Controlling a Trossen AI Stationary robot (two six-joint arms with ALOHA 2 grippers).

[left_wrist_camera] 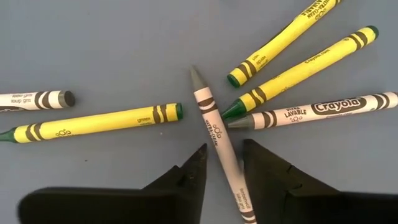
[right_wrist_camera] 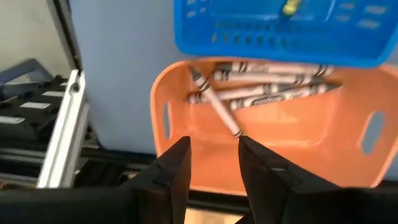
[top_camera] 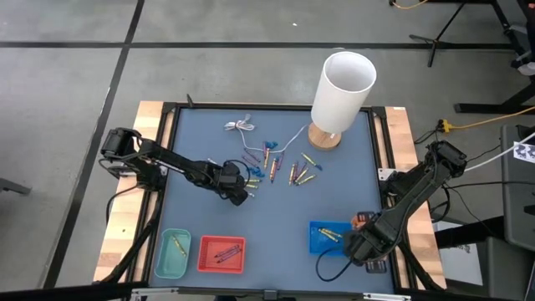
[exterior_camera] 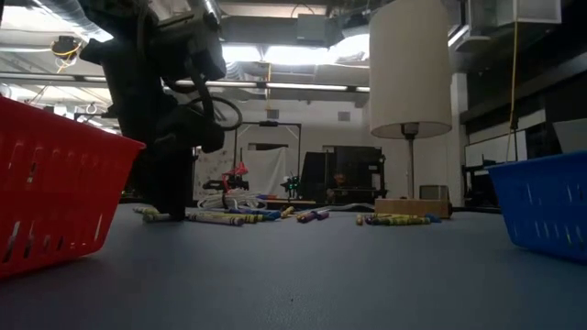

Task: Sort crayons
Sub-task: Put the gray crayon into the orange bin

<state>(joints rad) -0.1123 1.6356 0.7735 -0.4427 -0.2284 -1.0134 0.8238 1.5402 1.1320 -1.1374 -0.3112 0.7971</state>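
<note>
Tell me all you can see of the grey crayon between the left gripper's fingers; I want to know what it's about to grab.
The grey crayon is a thin stick in a white paper wrapper with dark bands and small print, its bare grey tip pointing away from the left gripper. It lies flat on the blue-grey table, slanted between the two dark fingers, which stand close on either side. Whether they touch it yet is unclear. Its tip end lies close to a yellow-wrapped green crayon and a white crayon.

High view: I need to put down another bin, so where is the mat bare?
Bare: the middle strip between the red basket and blue basket, and the mat's left edge. Crowded: the scattered crayons near the white lamp, where the left claw works.
</note>
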